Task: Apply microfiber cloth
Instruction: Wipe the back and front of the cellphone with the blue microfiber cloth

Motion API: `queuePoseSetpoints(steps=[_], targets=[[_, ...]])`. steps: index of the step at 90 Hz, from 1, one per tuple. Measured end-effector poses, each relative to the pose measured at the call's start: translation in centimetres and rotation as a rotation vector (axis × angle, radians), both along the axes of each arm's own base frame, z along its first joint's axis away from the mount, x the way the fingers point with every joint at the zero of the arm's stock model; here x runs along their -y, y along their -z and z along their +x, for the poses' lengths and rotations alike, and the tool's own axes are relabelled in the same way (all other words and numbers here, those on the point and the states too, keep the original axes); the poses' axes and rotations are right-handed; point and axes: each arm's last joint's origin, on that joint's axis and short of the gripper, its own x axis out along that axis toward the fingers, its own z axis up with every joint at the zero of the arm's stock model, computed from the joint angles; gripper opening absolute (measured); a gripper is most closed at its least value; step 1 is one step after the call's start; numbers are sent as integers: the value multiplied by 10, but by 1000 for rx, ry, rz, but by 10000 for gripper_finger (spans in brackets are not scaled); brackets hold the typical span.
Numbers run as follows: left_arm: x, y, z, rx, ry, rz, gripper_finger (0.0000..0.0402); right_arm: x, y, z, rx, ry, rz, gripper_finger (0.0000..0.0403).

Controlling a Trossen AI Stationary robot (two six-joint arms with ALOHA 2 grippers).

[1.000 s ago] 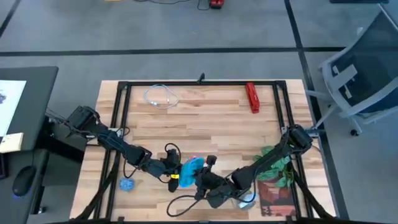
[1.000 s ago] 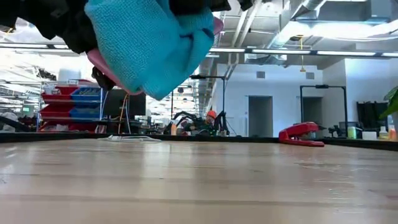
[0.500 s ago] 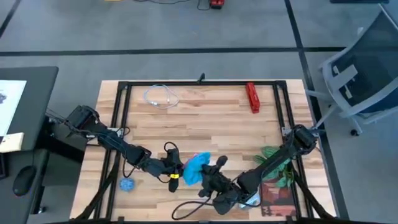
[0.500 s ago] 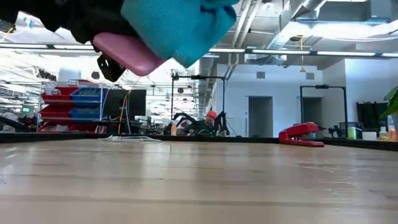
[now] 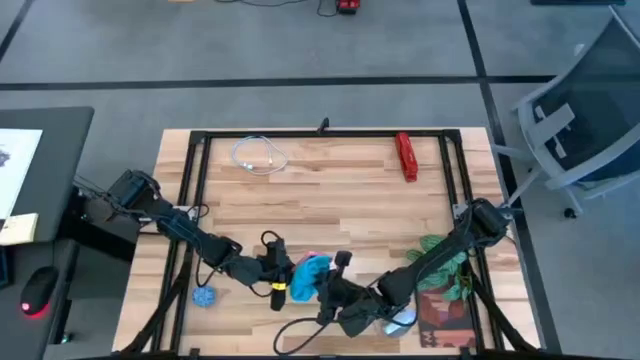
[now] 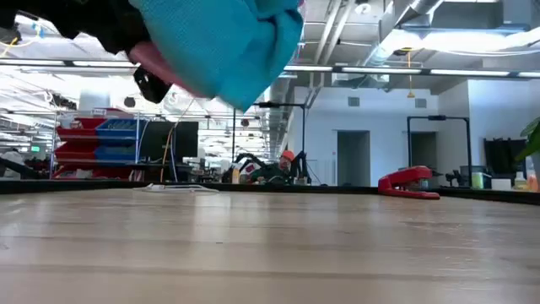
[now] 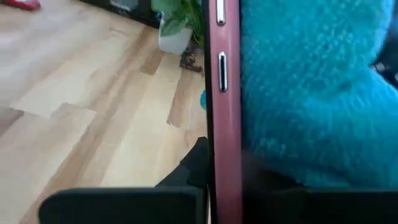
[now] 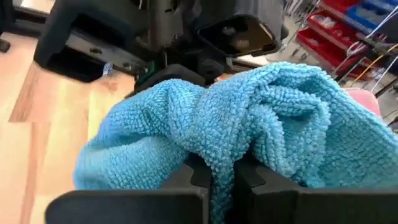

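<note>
right gripper [image 8: 214, 177] clamped on microfiber cloth [image 8: 242, 134] | cloth swept back across pink-cased phone [image 7: 222, 93], held by left gripper [image 5: 272, 272] | near table's front edge | wiping underway

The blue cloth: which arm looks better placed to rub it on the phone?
The right: its fingers pinch the microfiber cloth against the pink-edged phone, which the left arm only holds.

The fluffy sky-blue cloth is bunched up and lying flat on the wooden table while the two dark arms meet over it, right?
Not quite. The fluffy sky-blue cloth is bunched up, but it is not lying on the wooden table. The low view shows it hanging well above the boards. The right gripper pinches it against a pink-edged phone where the two dark arms meet.
</note>
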Motion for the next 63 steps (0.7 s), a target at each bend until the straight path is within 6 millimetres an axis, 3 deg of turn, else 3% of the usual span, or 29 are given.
queuePoseSetpoints(steps=[15, 37, 63], targets=[[5, -7, -3, 69, -90, 59, 11, 2, -8, 0, 51, 144, -125, 3], [8, -11, -4, 105, -93, 64, 11, 2, -24, 4, 107, 188, -186, 4], [10, -8, -5, 90, -40, 90, 11, 15, -20, 20, 100, -86, -15, 4]])
